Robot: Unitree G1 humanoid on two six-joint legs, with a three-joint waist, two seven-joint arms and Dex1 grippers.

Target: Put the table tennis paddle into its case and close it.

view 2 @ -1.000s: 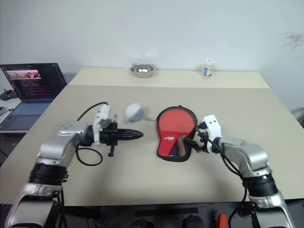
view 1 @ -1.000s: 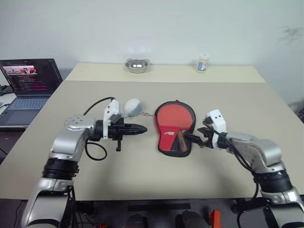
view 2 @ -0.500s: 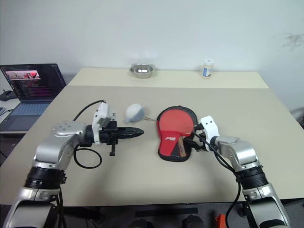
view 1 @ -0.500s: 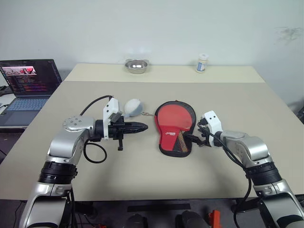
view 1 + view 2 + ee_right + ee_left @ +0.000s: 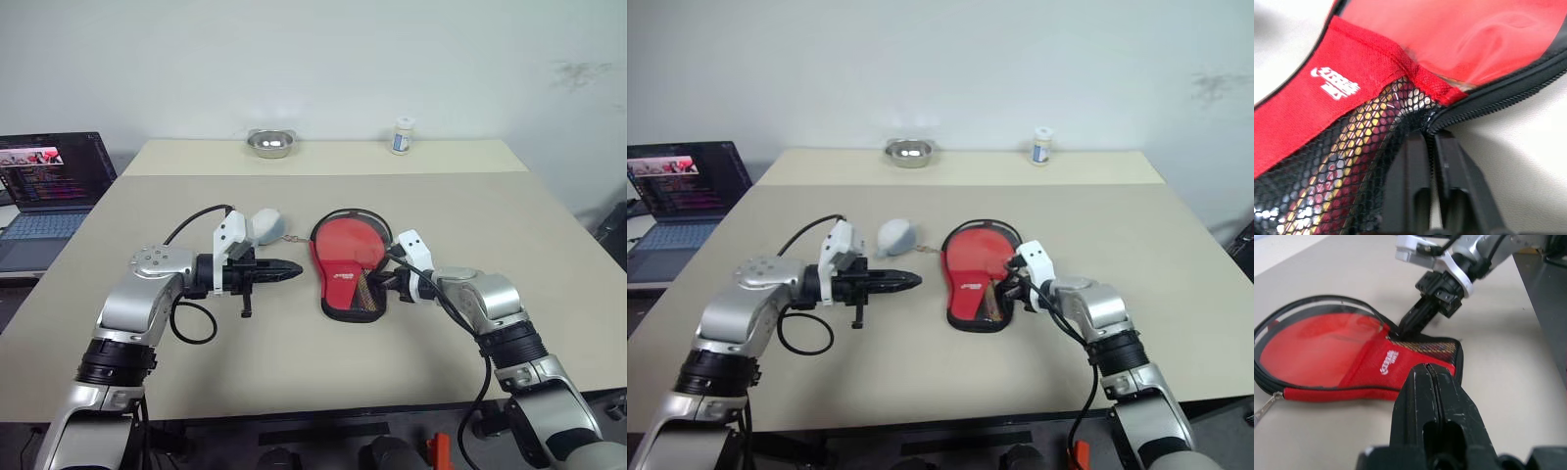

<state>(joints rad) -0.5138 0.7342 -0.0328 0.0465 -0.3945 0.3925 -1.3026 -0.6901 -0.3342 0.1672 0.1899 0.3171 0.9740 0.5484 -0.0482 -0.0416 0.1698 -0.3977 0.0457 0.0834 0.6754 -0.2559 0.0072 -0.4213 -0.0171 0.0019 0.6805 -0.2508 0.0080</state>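
beige table (image 5: 294,372) spans the frame centre; plain white wall (image 5: 313,59) behind. metal bowl (image 5: 269,144) and small white bottle (image 5: 402,137) sit at the table's far edge, upper centre. open laptop (image 5: 44,186) at far left on a side surface. the case (image 5: 345,262) lies mid-frame with the table tennis paddle (image 5: 343,250) inside, flap unzipped. grey pouch (image 5: 263,225) just left of it. left gripper (image 5: 289,266) closed, empty. right gripper (image 5: 384,282) pinched on the case's zipper edge.

I see even, bright overhead light and soft shadows on the broad beige matte table (image 5: 294,362). My right wrist view blurs near the black zipper edging (image 5: 1508,83); the round steel bowl (image 5: 270,143) glints.
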